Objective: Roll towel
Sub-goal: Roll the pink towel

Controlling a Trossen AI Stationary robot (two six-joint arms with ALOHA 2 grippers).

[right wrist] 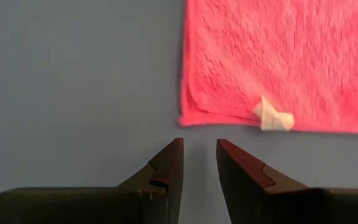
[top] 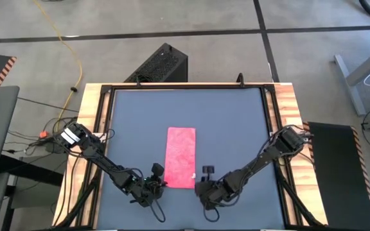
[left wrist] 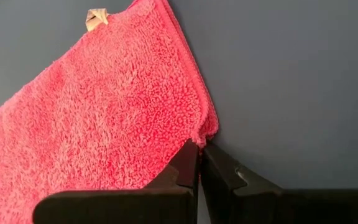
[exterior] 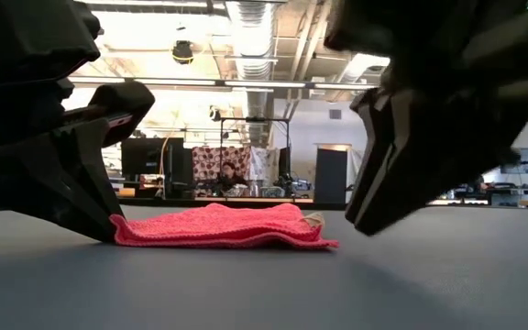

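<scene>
We hold both arms low, reaching inward toward six o'clock. Our left tool sits at seven o'clock, fingers pressed together. Our right tool sits at five o'clock, fingers slightly parted.

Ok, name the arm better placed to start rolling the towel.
Left, probably: the left gripper has its fingers nearly together right at the towel corner, while the right gripper sits open, just off the near edge.

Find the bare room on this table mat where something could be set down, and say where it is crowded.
The dark grey mat is bare on both sides of the pink towel and between the towel's far end and the mat's far edge. It is crowded at the towel's near end: the left gripper touches one corner, and the right gripper waits just off the other.
</scene>
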